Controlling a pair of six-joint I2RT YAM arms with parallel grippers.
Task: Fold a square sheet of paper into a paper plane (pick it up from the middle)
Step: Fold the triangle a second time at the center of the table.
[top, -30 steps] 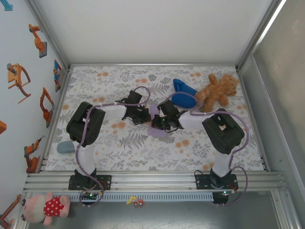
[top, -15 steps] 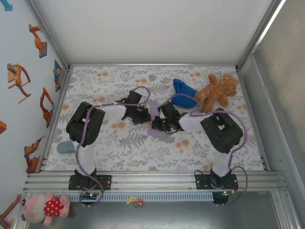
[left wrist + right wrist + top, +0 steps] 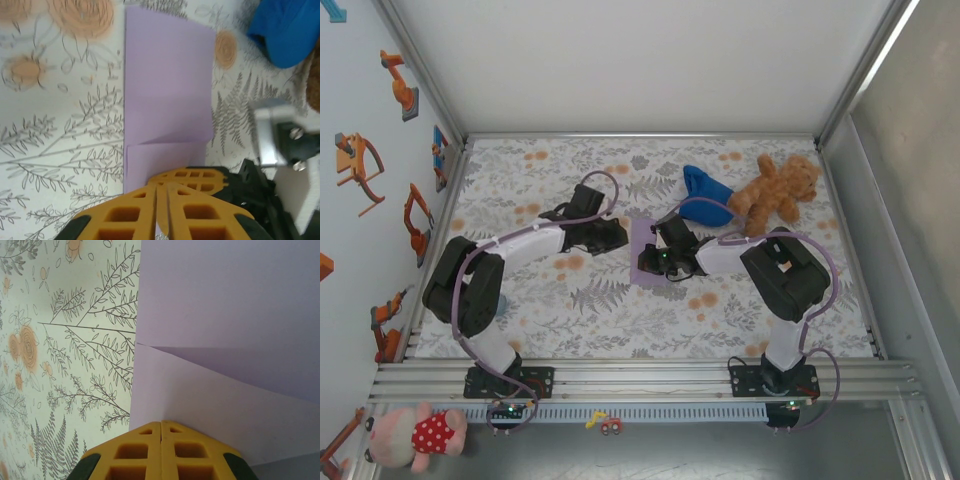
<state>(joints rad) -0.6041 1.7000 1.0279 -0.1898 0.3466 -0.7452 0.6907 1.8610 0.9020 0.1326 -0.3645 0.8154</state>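
Paper [image 3: 645,235] was seen at mid-frame in the top view, lying flat on the table [image 3: 520,180]. It was already folded narrower, and a slanted flap [image 3: 167,155] was laid across its lower part in the left wrist view. At the sheet's left edge in the top view, the left gripper [image 3: 161,186] was closed to a thin slit with nothing visibly pinched. Its tips were clear of the paper; it was being lifted away. Lower on the sheet, the right gripper [image 3: 161,424] was fully shut and empty. Its tips were apparently pressed onto the flap, most likely so that the fold was pinned and sliding prevented. Toward the upper right, a cloth [image 3: 703,195] was seen near the paper, with a bear [image 3: 778,190] just beside it.
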